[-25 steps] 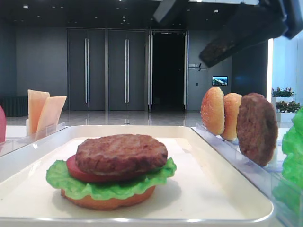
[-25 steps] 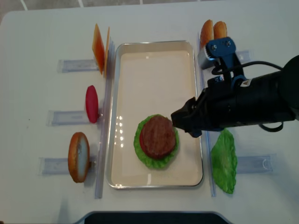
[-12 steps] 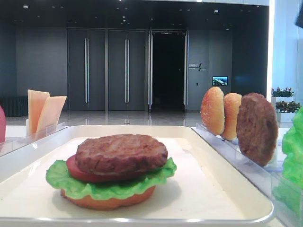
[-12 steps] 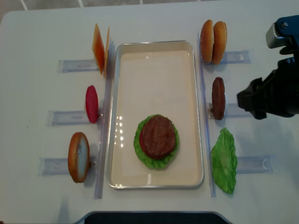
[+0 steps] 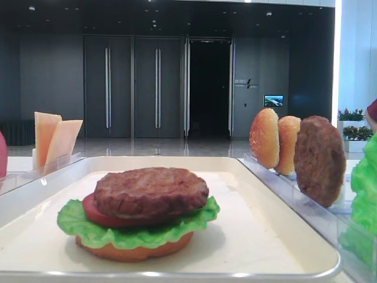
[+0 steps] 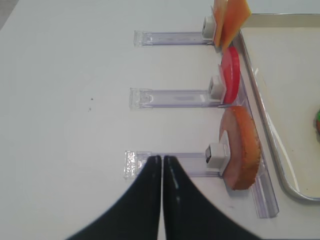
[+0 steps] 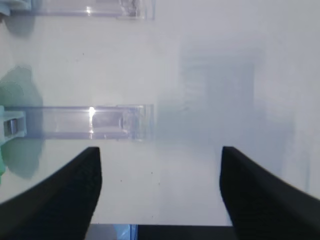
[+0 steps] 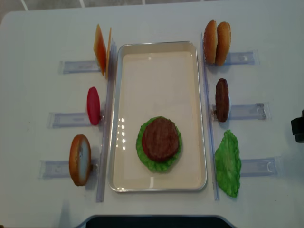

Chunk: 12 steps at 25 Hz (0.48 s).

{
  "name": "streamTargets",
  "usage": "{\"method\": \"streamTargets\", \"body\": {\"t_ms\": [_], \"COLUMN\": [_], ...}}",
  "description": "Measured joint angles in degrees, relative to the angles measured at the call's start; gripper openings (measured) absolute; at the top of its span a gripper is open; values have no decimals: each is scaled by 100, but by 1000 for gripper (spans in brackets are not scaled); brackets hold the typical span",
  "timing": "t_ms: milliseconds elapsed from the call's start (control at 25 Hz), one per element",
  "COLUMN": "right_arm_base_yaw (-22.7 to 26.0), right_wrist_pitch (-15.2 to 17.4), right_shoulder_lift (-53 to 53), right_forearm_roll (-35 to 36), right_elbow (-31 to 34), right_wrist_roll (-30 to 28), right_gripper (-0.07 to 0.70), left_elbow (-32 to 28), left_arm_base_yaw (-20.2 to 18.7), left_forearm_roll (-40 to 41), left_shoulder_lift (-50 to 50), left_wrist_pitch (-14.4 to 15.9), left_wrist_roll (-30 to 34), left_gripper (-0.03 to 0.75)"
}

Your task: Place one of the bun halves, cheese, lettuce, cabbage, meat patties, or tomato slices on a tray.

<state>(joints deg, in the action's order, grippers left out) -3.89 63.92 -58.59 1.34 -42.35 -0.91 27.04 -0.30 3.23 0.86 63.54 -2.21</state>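
On the cream tray [image 8: 159, 44] stands a stack: a bun half, lettuce, a tomato slice and a meat patty [image 8: 160, 138] on top. Another meat patty [image 8: 222, 99] stands upright in a rack to the right of the tray, in front of two bun halves [image 8: 216, 42]. Loose lettuce [image 8: 228, 163] lies to the right of the tray. Left of the tray stand cheese [image 8: 101, 48], a tomato slice [image 8: 93, 105] and a bun half [image 8: 80, 159]. My right gripper [image 7: 160, 165] is open and empty over bare table. My left gripper [image 6: 162, 161] is shut and empty, over the rack beside that bun half [image 6: 242, 147].
Clear plastic racks [image 8: 249, 111] line both long sides of the tray. A black part of the right arm [image 8: 298, 129] shows at the overhead view's right edge. The loose lettuce's rack [image 7: 90, 122] lies ahead of the right gripper.
The right arm has pulled back from over the tray's right side to the table's right edge, uncovering the racked patty. The stack and the left gripper have not moved.
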Motion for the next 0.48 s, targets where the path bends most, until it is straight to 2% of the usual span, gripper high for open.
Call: {"method": "streamTargets", "body": {"t_ms": [160,480], "right_arm_base_yaw": [0,0], "right_wrist_pitch": [340,486], "right_shoulder_lift": [267,2123], "right_forearm_roll": [-19,-2], "right_elbow": [45,801], "right_wrist_roll": [195,457], "right_gripper": [503,503], "left_elbow": [0,0], "left_arm_base_yaw": [0,0], "left_forearm_roll": [0,0], "left_shoulder_lift": [0,0], "left_wrist_pitch": [0,0], "left_wrist_roll": [0,0], "left_gripper": [-1,-1]}}
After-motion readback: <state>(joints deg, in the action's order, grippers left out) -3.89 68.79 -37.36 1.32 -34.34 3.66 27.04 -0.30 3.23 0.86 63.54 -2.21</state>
